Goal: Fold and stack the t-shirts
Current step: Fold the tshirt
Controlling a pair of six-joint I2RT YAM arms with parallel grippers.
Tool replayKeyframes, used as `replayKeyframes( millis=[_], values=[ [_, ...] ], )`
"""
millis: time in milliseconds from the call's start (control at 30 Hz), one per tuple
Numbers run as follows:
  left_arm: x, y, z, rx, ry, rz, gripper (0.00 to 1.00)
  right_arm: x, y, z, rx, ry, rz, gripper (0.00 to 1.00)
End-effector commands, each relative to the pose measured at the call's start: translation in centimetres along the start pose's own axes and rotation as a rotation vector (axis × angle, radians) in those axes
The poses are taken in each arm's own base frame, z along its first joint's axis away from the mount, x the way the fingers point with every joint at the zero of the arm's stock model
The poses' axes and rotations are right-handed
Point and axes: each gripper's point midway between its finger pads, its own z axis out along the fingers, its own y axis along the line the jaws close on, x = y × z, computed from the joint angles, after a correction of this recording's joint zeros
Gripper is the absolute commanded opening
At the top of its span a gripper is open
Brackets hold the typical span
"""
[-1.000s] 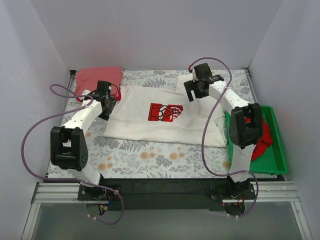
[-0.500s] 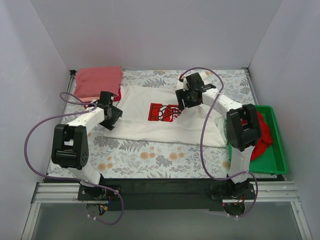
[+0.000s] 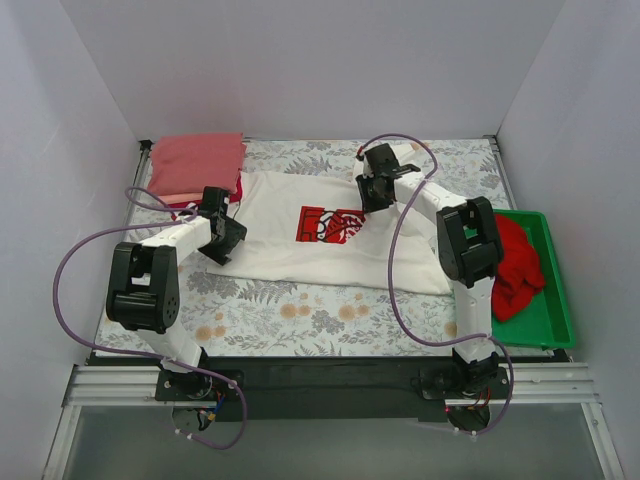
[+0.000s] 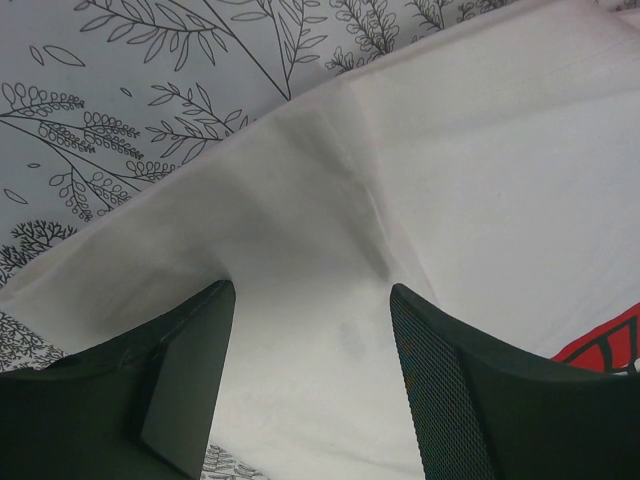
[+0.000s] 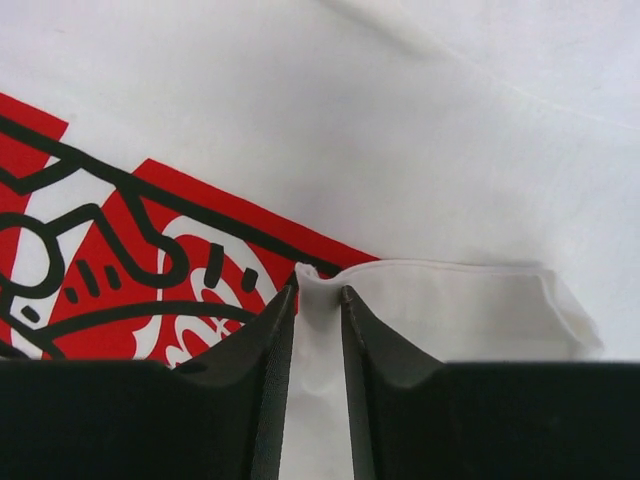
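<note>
In the top view the right arm (image 3: 466, 245) covers the right flank of the white tee (image 3: 290, 245) and the near edge of the tray (image 3: 556, 315). It also cuts off part of the red tee (image 3: 515, 265), which is heaped in that tray to the right of the white tee. The left claw (image 3: 224, 240) is only a dark lump at the white tee's left edge, and its jaws cannot be read from above. The white tee lies spread flat on the cover (image 3: 300, 312) with its print (image 3: 330, 224) up. The pink tees (image 3: 197, 160) sit folded off its far-left corner; I cannot tell how many there are.

The left wrist view shows the left claw standing wide. Both fingers (image 4: 185, 370) are over the white tee's left border, with a soft crease running up between them. Whether the tips touch the cloth cannot be told. A sliver of the print shows at the frame's right edge.

In the right wrist view the right claw (image 5: 318, 292) is narrow. It nips a small raised fold of the white tee just beside the print, and the cloth stands up between the tips.
</note>
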Motion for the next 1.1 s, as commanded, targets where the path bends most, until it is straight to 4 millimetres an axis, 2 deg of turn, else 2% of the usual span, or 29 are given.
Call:
replayKeyframes(
  millis=[0,67,133,267,400,433,467,667,867,967,1000,1033,1067],
  values=[
    [-0.1,0.7,0.2,-0.019,-0.01,0.017,0.63,-1.9,-0.9,-0.2,0.059,-0.046,0.025,0.31],
    [-0.2,0.6,0.1,-0.016,-0.017,0.018,0.63,-2.0,-1.2,0.0,0.072,-0.035,0.02,0.32],
    [-0.3,0.6,0.0,-0.016,-0.02,0.017,0.63,-1.3,-1.3,0.1,0.083,-0.01,0.011,0.37],
    [-0.3,0.7,-0.1,-0.017,-0.023,0.017,0.63,-0.8,-1.1,0.3,0.071,0.002,0.01,0.36],
    [-0.5,1.0,-0.1,-0.03,-0.032,0.011,0.62,-1.1,-0.5,0.3,0.033,0.0,0.019,0.13],
    [-0.5,1.0,-0.1,-0.03,-0.033,0.012,0.62,-1.5,-0.2,0.1,0.023,-0.01,0.02,0.03],
    [-0.5,1.0,-0.1,-0.032,-0.033,0.012,0.62,-1.8,0.0,-0.3,0.016,-0.02,0.021,0.01],
    [-0.6,1.1,-0.2,-0.033,-0.039,0.017,0.62,-4.6,1.1,-1.6,-0.032,-0.109,0.041,0.01],
    [-0.7,1.2,-0.3,-0.037,-0.044,0.019,0.62,-5.1,2.8,-0.9,-0.123,-0.119,0.078,0.02],
    [-0.7,1.3,-0.4,-0.04,-0.046,0.019,0.62,-5.6,3.4,-0.8,-0.156,-0.135,0.081,0.1],
    [-0.8,1.3,-0.5,-0.039,-0.048,0.02,0.62,-5.8,3.5,-0.8,-0.163,-0.142,0.079,0.19],
    [-0.8,1.3,-0.5,-0.039,-0.048,0.02,0.62,-6.3,3.5,-1.1,-0.157,-0.156,0.079,0.45],
    [-0.8,1.2,-0.7,-0.036,-0.048,0.02,0.62,-6.7,3.3,-1.9,-0.148,-0.169,0.078,0.86]
  ],
)
